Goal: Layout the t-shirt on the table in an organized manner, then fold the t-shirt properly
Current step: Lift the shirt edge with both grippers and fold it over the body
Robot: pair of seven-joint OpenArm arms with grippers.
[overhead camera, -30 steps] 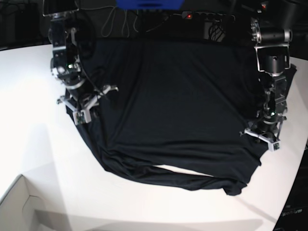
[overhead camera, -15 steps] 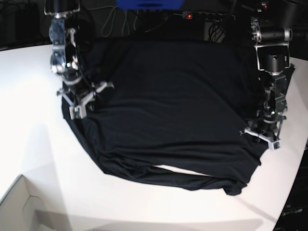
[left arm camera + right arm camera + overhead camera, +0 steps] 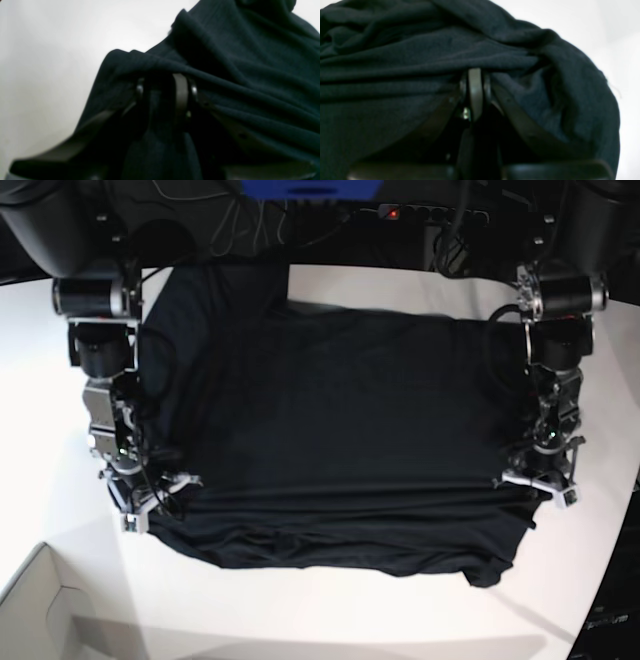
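Pulled nearer, the t-shirt [image 3: 340,440] (black, rumpled) stays pinched by both end effectors, left [image 3: 540,480] and right [image 3: 140,498].

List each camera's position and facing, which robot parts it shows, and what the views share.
Base: high above, looking down on the white table and spread t-shirt; both arms visible, left gripper on this view's right, right gripper on its left.
Left wrist: on the left arm, looking along its fingers, closed on bunched fabric.
Right wrist: on the right arm, looking along its fingers, likewise pinching cloth.
Shared: all show the black t-shirt on the white table.
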